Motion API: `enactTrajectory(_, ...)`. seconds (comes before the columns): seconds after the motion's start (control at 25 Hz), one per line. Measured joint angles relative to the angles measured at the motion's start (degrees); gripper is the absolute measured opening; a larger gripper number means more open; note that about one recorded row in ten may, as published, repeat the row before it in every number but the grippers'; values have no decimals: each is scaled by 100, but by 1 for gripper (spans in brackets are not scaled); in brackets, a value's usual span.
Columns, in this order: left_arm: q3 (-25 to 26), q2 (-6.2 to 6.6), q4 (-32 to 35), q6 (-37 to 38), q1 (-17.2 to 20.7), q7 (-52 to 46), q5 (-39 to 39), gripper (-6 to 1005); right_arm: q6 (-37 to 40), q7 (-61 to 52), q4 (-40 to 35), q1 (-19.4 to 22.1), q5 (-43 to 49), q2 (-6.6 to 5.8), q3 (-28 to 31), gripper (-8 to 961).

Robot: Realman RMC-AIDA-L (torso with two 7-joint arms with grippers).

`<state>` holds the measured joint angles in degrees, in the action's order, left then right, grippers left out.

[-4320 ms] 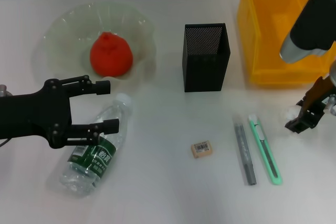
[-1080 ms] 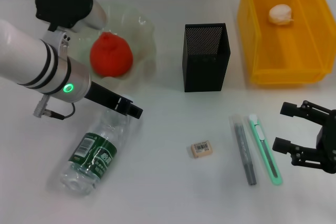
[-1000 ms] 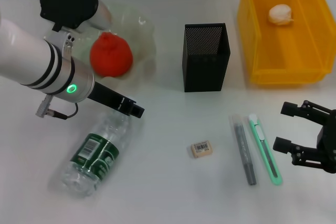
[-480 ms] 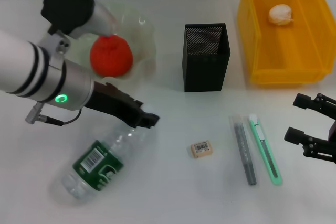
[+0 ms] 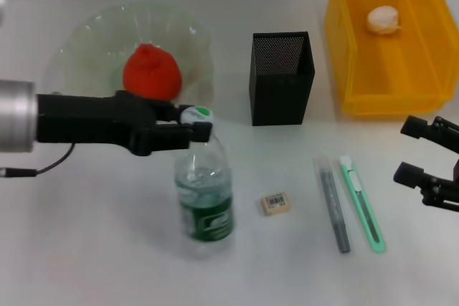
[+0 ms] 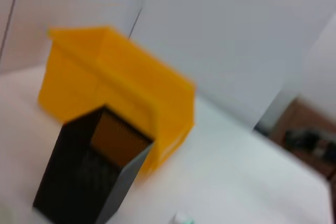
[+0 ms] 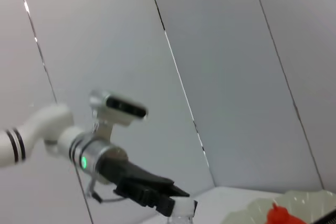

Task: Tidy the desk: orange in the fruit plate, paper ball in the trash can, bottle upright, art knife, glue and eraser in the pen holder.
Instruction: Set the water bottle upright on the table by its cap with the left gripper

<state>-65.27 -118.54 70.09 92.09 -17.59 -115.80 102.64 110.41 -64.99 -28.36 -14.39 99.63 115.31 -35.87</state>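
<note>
The clear bottle [image 5: 204, 191] with a green label stands upright in the middle of the desk. My left gripper [image 5: 195, 124] is shut on its neck just under the white cap [image 5: 196, 114]. The orange [image 5: 150, 73] lies in the glass fruit plate [image 5: 86, 41]. The paper ball [image 5: 382, 19] lies in the yellow bin [image 5: 373, 91]. The eraser [image 5: 275, 203], grey glue stick [image 5: 334, 209] and green art knife [image 5: 363, 204] lie in front of the black pen holder [image 5: 281, 77]. My right gripper [image 5: 405, 150] is open and empty, right of the knife.
The left wrist view shows the pen holder [image 6: 89, 182] and the yellow bin [image 6: 121, 87] behind it. The right wrist view shows my left arm [image 7: 105, 156] far off and the orange [image 7: 281, 216]. The desk's back edge meets a grey wall.
My left gripper has swung the bottle from lying on its side to standing upright, further right. The right gripper has risen and moved sideways.
</note>
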Motion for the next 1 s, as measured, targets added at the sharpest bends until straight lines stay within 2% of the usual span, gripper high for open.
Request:
enactTrajectory(0.04, 0, 0, 0, 0, 0, 0, 0, 444, 0, 0, 0, 0, 0, 0, 0, 851)
enactTrajectory(0.2, 636, 6, -757, 449, 51, 1026, -387, 444, 160, -193, 1, -57, -7, 27, 143, 851)
enactTrajectory(0.28, 756, 7, -917, 524, 66, 1259, -438, 445, 228, -260, 5, -74, -7, 52, 232, 851)
enactTrajectory(0.32, 1024, 8, -1481, 705, 109, 2027, -675, 445, 240, -275, 10, -76, -7, 64, 267, 851)
enactTrajectory(0.36, 1067, 8, -1583, 733, 115, 2161, -726, 445, 251, -289, 16, -78, -7, 78, 304, 851)
enactTrajectory(0.4, 1262, 7, -2183, 909, 141, 2939, -1019, 445, 253, -299, 26, -84, -7, 115, 357, 851)
enactTrajectory(0.44, 1262, 7, -2183, 909, 141, 2939, -1019, 445, 253, -299, 26, -84, -7, 115, 357, 851)
enactTrajectory(0.56, 1607, 7, -3004, 1124, 148, 4038, -1303, 445, 226, -299, 39, -125, -7, 158, 383, 851)
enactTrajectory(0.6, 1808, 7, -3450, 1197, 150, 4717, -1364, 444, 206, -296, 84, -169, -7, 178, 394, 852)
enactTrajectory(0.64, 1808, 7, -3450, 1197, 150, 4717, -1364, 443, 206, -296, 84, -169, -7, 178, 394, 852)
enactTrajectory(0.84, 2299, 3, -4374, 1241, 159, 6290, -1388, 437, 137, -205, 256, -261, -7, 264, 563, 851)
enactTrajectory(0.96, 2633, -7, -4946, 1220, 154, 7349, -1393, 434, 114, -117, 289, -279, -7, 337, 648, 851)
enactTrajectory(1.0, 2813, -14, -5322, 1166, 126, 8103, -1395, 433, 99, -48, 321, -282, -7, 365, 666, 851)
